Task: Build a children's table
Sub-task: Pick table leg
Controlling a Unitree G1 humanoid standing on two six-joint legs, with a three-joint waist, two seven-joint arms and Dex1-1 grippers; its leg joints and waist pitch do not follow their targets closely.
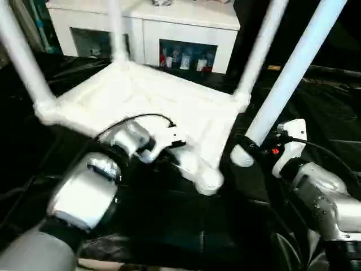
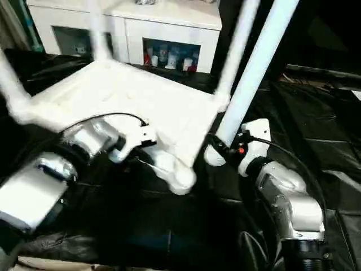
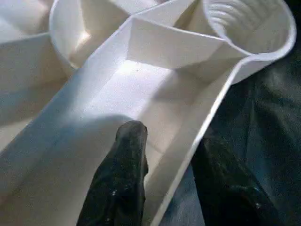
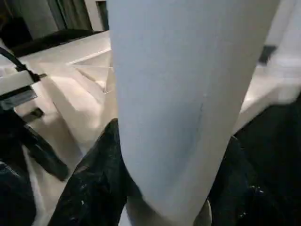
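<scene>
The white children's table (image 1: 146, 96) lies upside down on the black cover, ribbed underside up. Three legs stand in its corner sockets: left (image 1: 22, 56), back (image 1: 115, 31) and far right (image 1: 260, 48). The near corner socket (image 1: 207, 182) is empty, its ridged inside open in the left wrist view (image 3: 244, 28). My left gripper (image 3: 169, 141) is closing on the table's rim just beside that socket, one finger (image 3: 124, 174) inside the rim and one outside. My right gripper (image 1: 254, 148) is shut on the fourth leg (image 1: 293, 73), held tilted, its lower end hanging just right of the empty socket.
A white cabinet with glass doors (image 1: 169, 28) stands behind the work table. The wrinkled black cover (image 1: 169, 226) spreads all around the small table. A black cable (image 1: 135, 118) loops over my left wrist.
</scene>
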